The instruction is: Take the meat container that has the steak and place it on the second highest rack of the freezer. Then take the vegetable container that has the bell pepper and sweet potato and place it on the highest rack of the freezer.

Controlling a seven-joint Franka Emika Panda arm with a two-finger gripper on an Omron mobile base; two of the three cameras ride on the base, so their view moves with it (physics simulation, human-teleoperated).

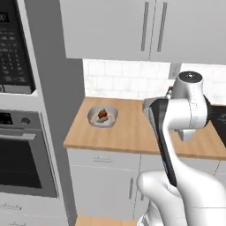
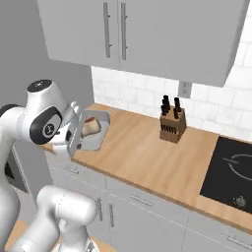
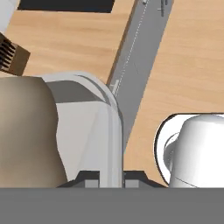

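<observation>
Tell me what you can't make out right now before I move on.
- The held container: its load is a tan lump, cut by the hand view's left edge and small in the right base view; steak or not, unclear.
- The tool: the arm covers it in the left base view.
- The counter container: contents too small in the left base view.

On the counter (image 1: 128, 132), a container (image 1: 102, 117) sat toward the left end, near the tall cabinet side, with food (image 1: 102, 114) in it. A second container (image 2: 93, 129) was lifted above the counter's front left part, tilted, beside the arm (image 2: 42, 120), its rim between the gripper (image 3: 110, 177) fingers. A knife block (image 2: 172, 123) stood farther right against the back wall. The cooktop (image 2: 231, 170) lay at the right end. Cabinets (image 2: 142, 34) hung above, drawers (image 1: 103, 161) below. An oven (image 1: 22, 152) sat left of the counter.
</observation>
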